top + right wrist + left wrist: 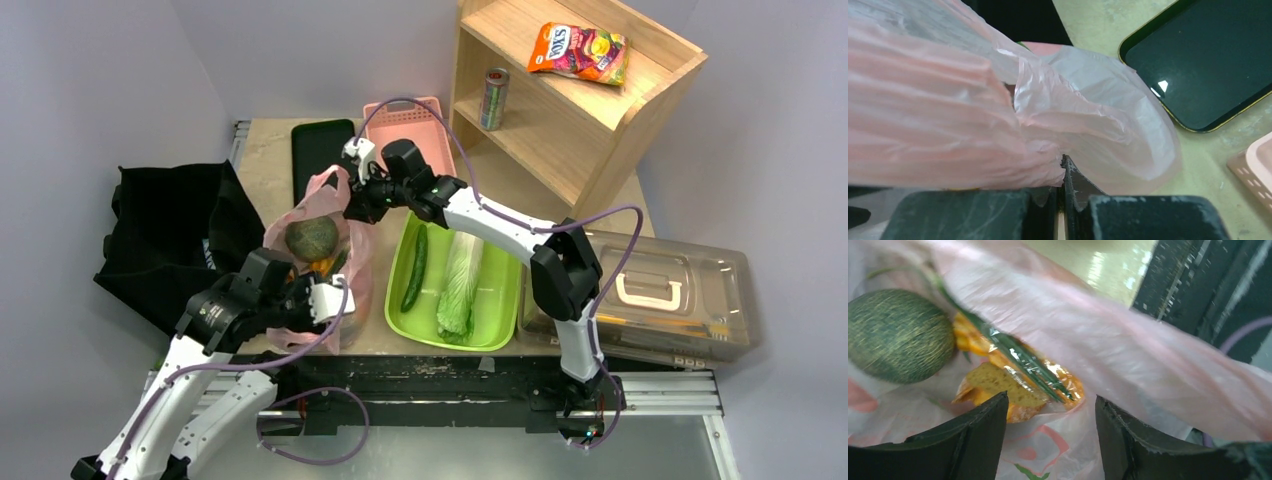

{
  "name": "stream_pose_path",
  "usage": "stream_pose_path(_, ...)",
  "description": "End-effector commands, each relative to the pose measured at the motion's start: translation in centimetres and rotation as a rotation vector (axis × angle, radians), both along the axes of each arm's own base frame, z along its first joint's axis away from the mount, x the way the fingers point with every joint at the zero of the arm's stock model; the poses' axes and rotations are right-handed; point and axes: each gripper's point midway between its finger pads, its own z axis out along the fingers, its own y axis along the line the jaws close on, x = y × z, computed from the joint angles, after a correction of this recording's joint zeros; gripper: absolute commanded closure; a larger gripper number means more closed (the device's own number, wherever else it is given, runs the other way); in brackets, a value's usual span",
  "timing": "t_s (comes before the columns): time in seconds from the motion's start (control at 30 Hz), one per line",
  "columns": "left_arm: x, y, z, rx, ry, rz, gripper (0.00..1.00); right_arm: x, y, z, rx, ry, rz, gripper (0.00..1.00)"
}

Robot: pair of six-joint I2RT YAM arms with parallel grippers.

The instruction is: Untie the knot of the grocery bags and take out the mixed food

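1. The thin, crinkly, translucent pink plastic bag stands on the beige tabletop, just left of the glossy lime-green plastic tub.
2. The right gripper is clamped tight, pinching a bunched fold of the bag's upper film.
3. The left gripper has its dark, scuffed fingers apart at the bag's near mouth and grips nothing.
4. Inside the bag lie a round, net-skinned dark green fruit, thin green stalks in shiny clear wrap, and golden-brown bread.
5. In the tub lie a long green cucumber and a pale, ribbed napa cabbage.
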Motion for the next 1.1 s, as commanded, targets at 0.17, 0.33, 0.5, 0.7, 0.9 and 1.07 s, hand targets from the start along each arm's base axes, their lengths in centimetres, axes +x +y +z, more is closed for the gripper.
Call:
stream_pose_path(0.17, 7.8, -0.7, 9.0, -0.322, -0.296, 0.374, 0.44, -3.9, 0.3, 4.2, 0.109, -0.157, 0.131, 1.0)
stream_pose_path(0.33, 10.1, 0.0, 9.1, -0.333, -0.365, 0.421, 0.48, -5.2, 0.5, 5.0, 0.128, -0.216, 0.182, 1.0)
stream_pose_path(0.5, 9.3, -0.4, 5.0, -0.237, -0.297, 0.278, 0.48, -6.7, 0.5, 6.1, 0.156, -0.266, 0.239, 1.0)
stream_pose_path(0.7, 9.0, -0.9, 2.3, -0.153, -0.374, 0.053, 0.2, -8.2, 0.0, 6.3, 0.178, -0.344, 0.299, 1.0)
stream_pose_path(0.9, 13.7, -0.5, 1.4, -0.091, -0.427, 0.101, 0.13, -8.0, 0.2, 5.8, 0.179, -0.362, 0.3, 1.0)
stream_pose_path(1.07, 18.0, -0.2, 2.0, -0.101, -0.346, 0.257, 0.11, -7.4, -0.3, 4.0, 0.134, -0.329, 0.281, 1.0)
